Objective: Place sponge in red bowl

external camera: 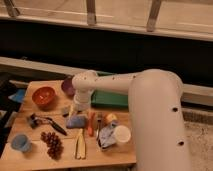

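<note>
Currently: approach step, sponge not yet gripped. Tool (76, 111), spread, hangs just above sponge (76, 121); red bowl (44, 96) sits up-left of sponge. Next move likely calls for descending and pinching the sponge.

Wooden table (102, 156) bears sponge (76, 121) (claw (75, 111) just above it), red bowl (44, 96), grapes (51, 143).

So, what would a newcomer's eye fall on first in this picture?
The big white arm fills the right side and reaches across the wooden table. Its gripper hangs over the blue sponge near the middle; the red bowl sits at the back left.
</note>
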